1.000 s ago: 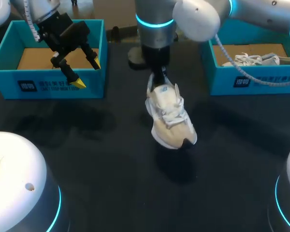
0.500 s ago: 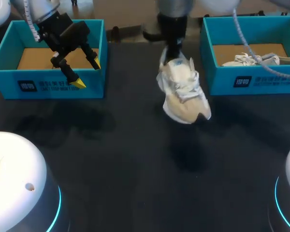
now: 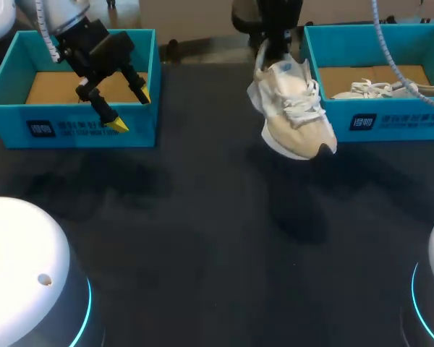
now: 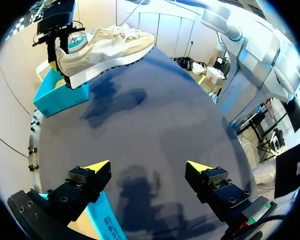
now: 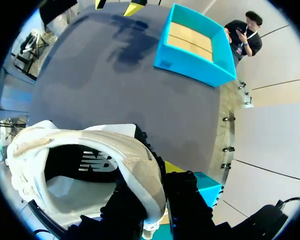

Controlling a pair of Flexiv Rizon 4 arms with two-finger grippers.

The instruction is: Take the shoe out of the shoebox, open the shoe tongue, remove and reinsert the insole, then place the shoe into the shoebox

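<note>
Right tool (image 3: 271, 49) clamps shoe (image 3: 293, 108) heel, airborne beside shoebox (image 3: 380, 123); left tool (image 3: 130, 108) wide, idle. Insole apparently seated; boxing remains.

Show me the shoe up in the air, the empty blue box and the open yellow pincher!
shoe (image 3: 295, 108), head view, on its laces.
empty blue box (image 3: 79, 134), head view, on its front wall.
left gripper (image 3: 131, 110), head view, midway between its yellow tips.

Robotics lab: left arm (image 3: 65, 11) and right arm (image 3: 278, 22) over a dark worktable (image 3: 202, 238) with 2 teal shoeboxes (image 3: 79, 130)
</note>
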